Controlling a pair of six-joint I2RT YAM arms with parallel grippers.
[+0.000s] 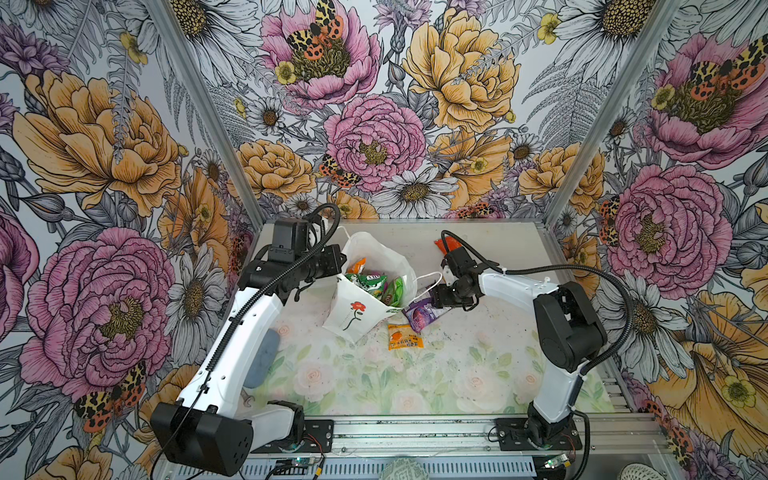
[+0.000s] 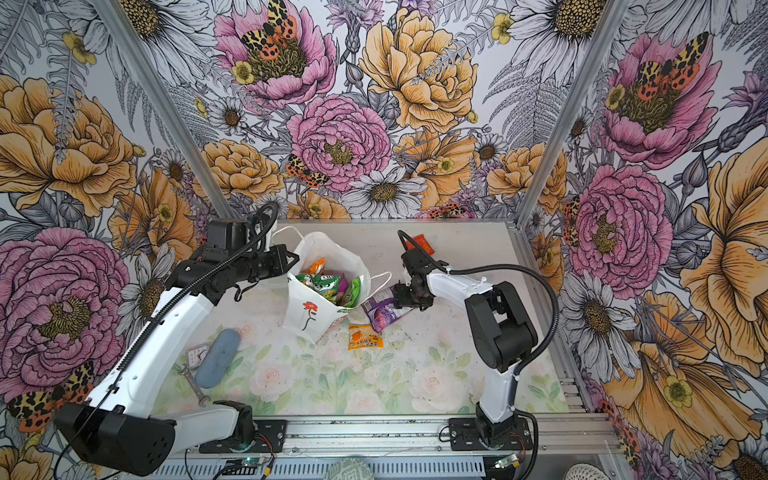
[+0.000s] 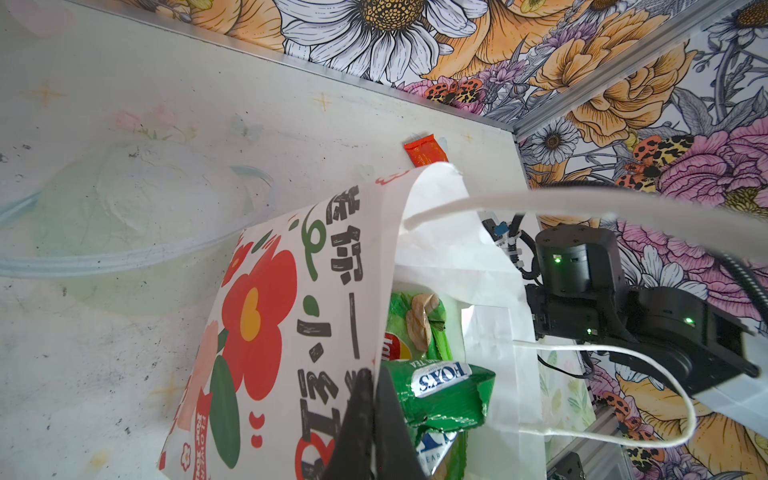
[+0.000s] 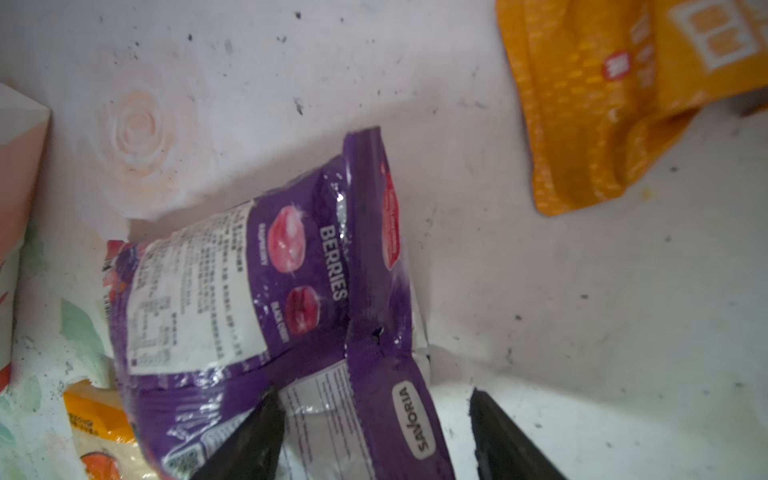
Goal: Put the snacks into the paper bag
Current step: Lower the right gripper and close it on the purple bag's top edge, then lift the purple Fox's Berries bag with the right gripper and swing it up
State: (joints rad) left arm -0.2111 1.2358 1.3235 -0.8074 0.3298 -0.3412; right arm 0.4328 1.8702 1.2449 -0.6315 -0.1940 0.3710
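The white paper bag with the red rose stands open mid-table, tilted, with several green and orange snacks inside. My left gripper is shut on its left rim, next to a green packet. At the bag's right, my right gripper stands open, jaws either side of the purple pouch's near end. An orange packet lies in front of the pouch. A red packet lies at the back.
A grey oval case, a small clock and a wrench lie at the front left under the left arm. A clear plastic lid lies left of the bag. Another orange packet shows in the right wrist view.
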